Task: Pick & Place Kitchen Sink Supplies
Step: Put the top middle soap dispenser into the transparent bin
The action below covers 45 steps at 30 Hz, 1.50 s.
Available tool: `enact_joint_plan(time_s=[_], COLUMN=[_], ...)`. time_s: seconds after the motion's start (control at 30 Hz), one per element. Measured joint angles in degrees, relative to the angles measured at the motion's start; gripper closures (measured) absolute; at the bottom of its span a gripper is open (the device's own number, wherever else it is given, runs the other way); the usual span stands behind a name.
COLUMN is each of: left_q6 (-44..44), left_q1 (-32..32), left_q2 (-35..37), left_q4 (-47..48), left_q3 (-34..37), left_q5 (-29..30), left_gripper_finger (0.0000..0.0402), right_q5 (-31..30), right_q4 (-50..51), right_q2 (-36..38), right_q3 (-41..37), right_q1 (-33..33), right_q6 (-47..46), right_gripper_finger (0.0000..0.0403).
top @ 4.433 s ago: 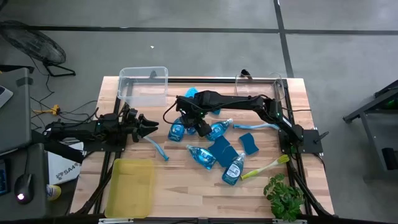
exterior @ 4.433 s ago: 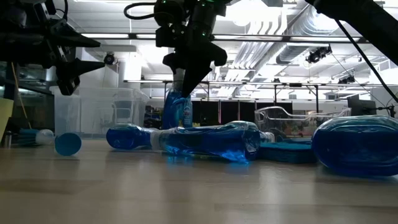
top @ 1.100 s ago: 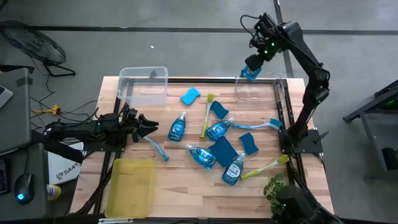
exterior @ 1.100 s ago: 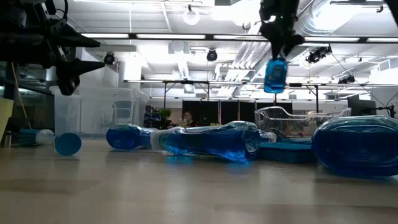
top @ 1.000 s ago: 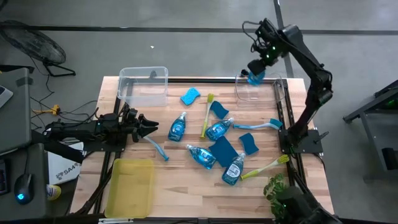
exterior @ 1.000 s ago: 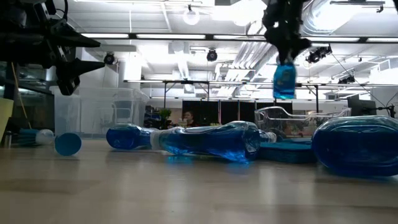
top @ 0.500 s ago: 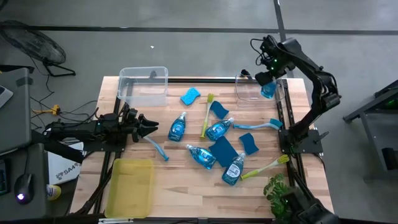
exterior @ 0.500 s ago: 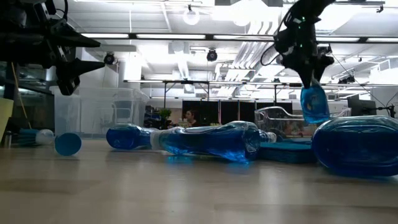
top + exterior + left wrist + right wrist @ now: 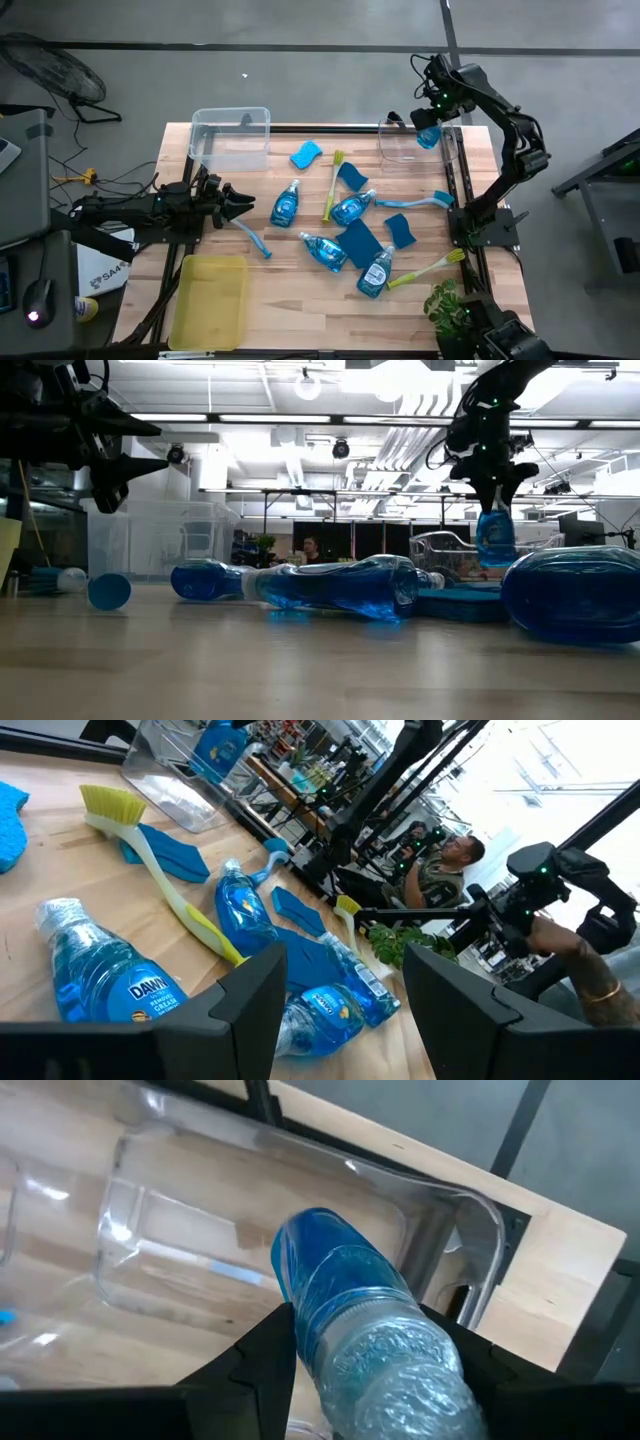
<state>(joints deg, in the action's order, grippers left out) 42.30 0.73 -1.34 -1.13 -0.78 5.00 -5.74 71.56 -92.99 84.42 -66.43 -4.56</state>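
Note:
My right gripper (image 9: 432, 112) is shut on a clear bottle of blue dish soap (image 9: 428, 136) above the clear bin (image 9: 392, 150) at the table's far right; the low view shows the bottle (image 9: 495, 538) hanging under it. Several more soap bottles (image 9: 286, 204) lie on their sides mid-table among blue sponges (image 9: 361, 240) and yellow-green brushes (image 9: 333, 185). My left gripper (image 9: 245, 203) waits open at the table's left, beside a blue-handled brush (image 9: 250, 235). My right gripper pinches the soap bottle's upper end (image 9: 395, 1355) between its two fingers (image 9: 255, 1365), coming from above and pointing down. The bottle hangs clear of everything, base down over the bin's inside (image 9: 180, 1230). Its cap is hidden between the fingers.
A second clear bin (image 9: 232, 138) stands at the far left and a yellow tray (image 9: 210, 300) at the near left. A small plant (image 9: 455, 315) sits at the near right corner. A person (image 9: 440, 870) shows beyond the table.
My right gripper, still shut on the bottle, has come down from high over the far edge, moving toward the table's right and near side until it is over the right bin. The bottle has dropped with it to about the bin's rim.

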Motion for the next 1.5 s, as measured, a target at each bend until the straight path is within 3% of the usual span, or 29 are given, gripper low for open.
enact_joint_plan(time_s=[0.63,1.5], left_q6=[0.0,0.0], left_q1=[0.0,0.0], left_q2=[0.0,0.0], left_q4=[0.0,0.0], left_q3=[0.0,0.0], left_q5=[0.0,0.0], left_gripper_finger=[0.0204,0.0204], right_q5=[-2.9,-0.9], right_q4=[-4.1,-3.2], right_q2=[0.0,0.0], right_q3=[0.0,0.3], right_q1=[-0.3,-1.2], right_q6=[-9.8,-7.0], right_gripper_finger=[0.0239,0.0239])
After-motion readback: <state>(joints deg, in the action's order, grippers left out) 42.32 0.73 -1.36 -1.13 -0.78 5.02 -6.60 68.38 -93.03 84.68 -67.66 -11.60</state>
